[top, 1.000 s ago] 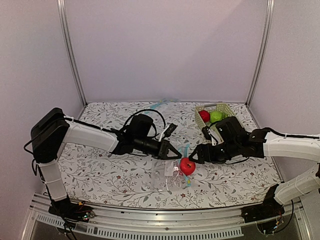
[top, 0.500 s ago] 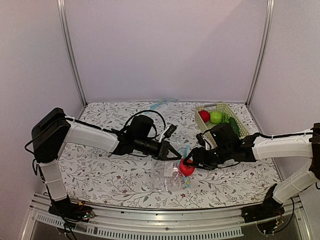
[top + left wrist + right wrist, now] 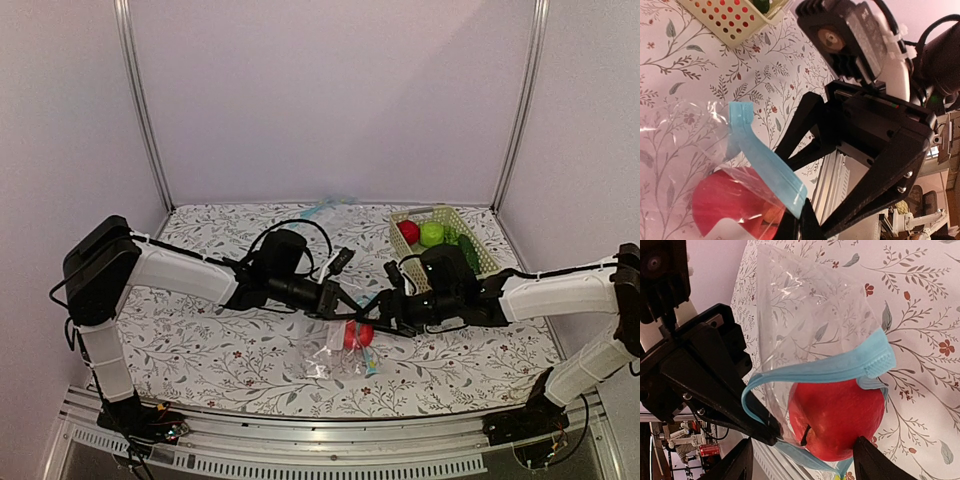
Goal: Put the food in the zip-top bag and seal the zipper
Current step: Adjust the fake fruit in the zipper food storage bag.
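Top external view: both arms reach toward the middle of the floral-patterned table [image 3: 200, 335] and meet over the zip-top bag [image 3: 330, 358], which lies crumpled near the front edge. The left gripper [image 3: 338, 300] is clamped on the upper lip of the bag's mouth, holding that edge up off the table. The right gripper [image 3: 372, 321] comes in from the other side, its tips at the mouth.

Right wrist view: the round red fruit [image 3: 840, 415] sits in the bag's opening, just beyond the right gripper's two fingertips. The jaws stand wider than the fruit. One finger is right against it and a clear gap shows at the other, so the fruit is not squeezed. The light blue zipper [image 3: 815, 371] arches over the top of the fruit, unsealed, and a second blue edge shows below it. The left gripper's black fingers pinch the strip at its far end.

Left wrist view: the fruit shows red through the clear crinkled film just under the curled blue strip, with the right gripper's black fingers close beside it.

At the right rear of the table stands a pale yellow perforated basket [image 3: 420, 211], well apart from the bag. It holds another red fruit [image 3: 408, 231], a bright green apple [image 3: 432, 233] and a dark green cucumber [image 3: 466, 250].
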`<state>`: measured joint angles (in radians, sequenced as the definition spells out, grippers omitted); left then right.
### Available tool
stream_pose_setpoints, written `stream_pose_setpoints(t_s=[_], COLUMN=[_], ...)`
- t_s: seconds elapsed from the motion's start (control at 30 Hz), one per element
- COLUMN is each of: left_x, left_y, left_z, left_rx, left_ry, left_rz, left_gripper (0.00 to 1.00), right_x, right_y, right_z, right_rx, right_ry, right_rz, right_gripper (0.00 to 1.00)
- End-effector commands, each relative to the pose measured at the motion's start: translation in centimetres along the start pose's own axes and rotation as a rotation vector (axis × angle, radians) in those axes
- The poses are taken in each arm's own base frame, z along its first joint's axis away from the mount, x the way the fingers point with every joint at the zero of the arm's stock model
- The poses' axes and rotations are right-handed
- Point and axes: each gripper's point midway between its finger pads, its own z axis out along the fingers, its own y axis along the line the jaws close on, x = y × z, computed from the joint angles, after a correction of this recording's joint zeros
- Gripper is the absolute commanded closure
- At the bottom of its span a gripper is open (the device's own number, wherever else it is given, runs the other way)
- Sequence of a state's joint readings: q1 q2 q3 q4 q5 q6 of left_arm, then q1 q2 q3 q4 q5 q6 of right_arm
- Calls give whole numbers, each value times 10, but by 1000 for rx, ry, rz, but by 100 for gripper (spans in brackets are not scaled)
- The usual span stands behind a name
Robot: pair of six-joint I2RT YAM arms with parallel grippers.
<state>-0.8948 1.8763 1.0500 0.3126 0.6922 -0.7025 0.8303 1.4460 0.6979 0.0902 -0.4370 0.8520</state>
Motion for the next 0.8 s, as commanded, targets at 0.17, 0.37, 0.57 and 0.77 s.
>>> stream_pose_setpoints(t_s=[0.17,0.37,0.57,0.77], left_x=[3,6,13,20], left_y=[-8,-5,6,17], left_z=[5,6,0,-5], left_rx=[42,38,0,-22], left_ry=[-3,-3,5,14], left_rz=[10,1,-1,-17], left_gripper=[100,100,100,100], right_x=[2,6,4,-4], right_y=[12,15,1,-7], right_z=[12,18,6,-30], right_rx=[-94,-102,-15,120], right_ry=[-1,7,-37,-116], right_rz=[4,1,-2,-76], right_gripper=[33,33,31,22])
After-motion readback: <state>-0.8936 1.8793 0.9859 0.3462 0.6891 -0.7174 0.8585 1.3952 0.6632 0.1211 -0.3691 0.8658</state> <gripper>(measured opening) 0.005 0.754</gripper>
